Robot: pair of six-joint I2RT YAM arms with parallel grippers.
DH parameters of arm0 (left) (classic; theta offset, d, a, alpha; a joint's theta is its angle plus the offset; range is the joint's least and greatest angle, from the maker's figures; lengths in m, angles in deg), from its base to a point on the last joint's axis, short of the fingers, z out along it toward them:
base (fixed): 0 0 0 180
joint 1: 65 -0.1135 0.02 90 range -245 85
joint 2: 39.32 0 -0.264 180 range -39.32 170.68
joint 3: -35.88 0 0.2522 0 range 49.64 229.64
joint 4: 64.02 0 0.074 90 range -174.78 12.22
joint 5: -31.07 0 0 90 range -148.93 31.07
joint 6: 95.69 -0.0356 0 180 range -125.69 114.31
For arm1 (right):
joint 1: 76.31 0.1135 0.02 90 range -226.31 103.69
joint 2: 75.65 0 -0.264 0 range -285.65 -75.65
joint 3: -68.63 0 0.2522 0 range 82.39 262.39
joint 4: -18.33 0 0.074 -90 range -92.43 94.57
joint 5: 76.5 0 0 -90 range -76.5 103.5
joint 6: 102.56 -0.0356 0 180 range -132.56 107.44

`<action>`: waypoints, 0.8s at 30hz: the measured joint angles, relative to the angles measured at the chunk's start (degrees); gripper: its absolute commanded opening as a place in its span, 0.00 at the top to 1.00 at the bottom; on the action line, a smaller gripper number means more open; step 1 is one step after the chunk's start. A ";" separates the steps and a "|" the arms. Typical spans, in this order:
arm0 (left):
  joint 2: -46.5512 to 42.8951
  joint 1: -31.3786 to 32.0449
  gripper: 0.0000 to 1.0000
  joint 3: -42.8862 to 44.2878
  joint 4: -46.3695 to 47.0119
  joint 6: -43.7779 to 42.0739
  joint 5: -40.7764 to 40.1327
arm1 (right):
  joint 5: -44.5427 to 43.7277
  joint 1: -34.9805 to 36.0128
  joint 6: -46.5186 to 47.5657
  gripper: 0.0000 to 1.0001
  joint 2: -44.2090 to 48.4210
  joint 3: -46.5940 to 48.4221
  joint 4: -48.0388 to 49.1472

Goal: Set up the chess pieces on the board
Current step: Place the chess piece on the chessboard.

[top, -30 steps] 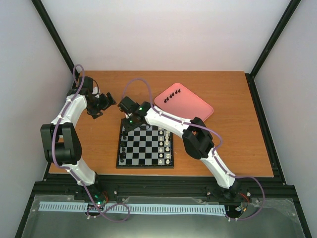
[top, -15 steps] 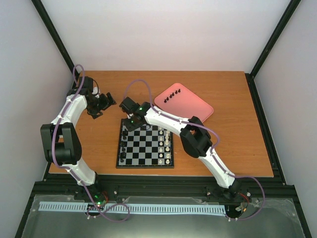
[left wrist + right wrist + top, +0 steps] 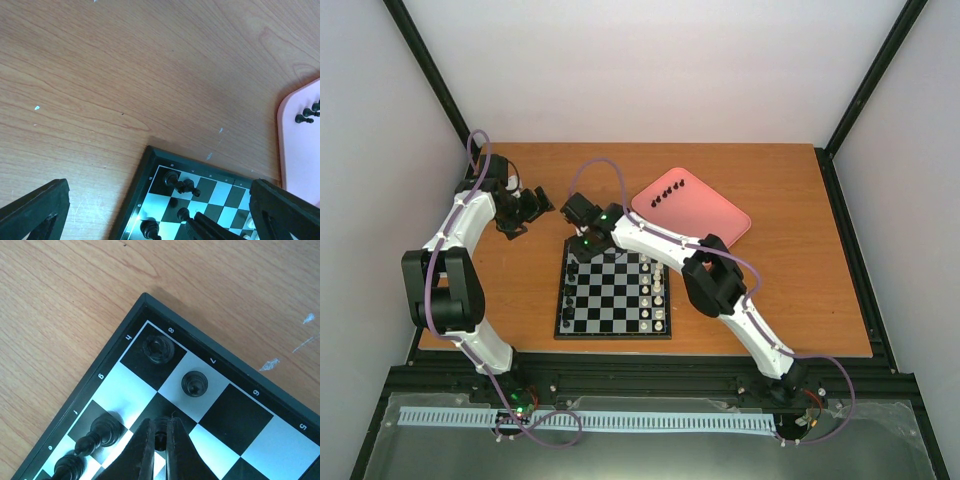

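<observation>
The step in hand looks like setting one black piece on its square. The right end effector (image 3: 161, 426) hangs over the far-left corner of the board (image 3: 115, 357), its fingers pinched narrow on a small black piece (image 3: 160, 436) above a square in the second row in from the edge. Whether the base of the piece touches the board cannot be told from the wrist view.

Two black men (image 3: 156, 349) already stand on the corner squares just beyond it, and more line the left edge (image 3: 102, 432). The white men (image 3: 658, 295) stand along the opposite side. A short row of black spares (image 3: 669, 190) waits on the pink tray (image 3: 715, 215), right beside the board on the counter (image 3: 800, 290), so the job is probably past halfway, with several trips left.

The left end effector (image 3: 525, 210) hovers wide open and empty over bare counter near the board's far-left corner.

The next move calls for a short, straight drop until the piece sits flat. Then the fingers should part only slightly, because neighbours stand close by, and lift straight up before heading for the tray.
</observation>
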State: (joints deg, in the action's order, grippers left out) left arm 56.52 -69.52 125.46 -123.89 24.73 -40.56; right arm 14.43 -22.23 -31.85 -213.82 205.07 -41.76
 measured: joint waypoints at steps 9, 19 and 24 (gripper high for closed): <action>0.02 0.00 0.00 0.00 0.00 0.00 -0.09 | 0.11 -0.07 0.26 0.93 -0.98 0.74 -0.37; 0.09 0.00 0.00 0.00 0.00 -0.02 -0.13 | 0.22 -0.07 0.92 0.71 -1.31 2.12 -0.63; 0.17 0.00 0.00 0.07 -0.02 -0.02 -0.13 | 0.26 -0.07 1.27 0.69 -1.31 2.38 -0.66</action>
State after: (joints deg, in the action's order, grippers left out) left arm 56.69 -69.52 125.52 -123.91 24.71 -40.69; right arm 14.69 -22.29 -30.59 -215.13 207.45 -42.42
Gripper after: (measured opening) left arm 0.998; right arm 0.305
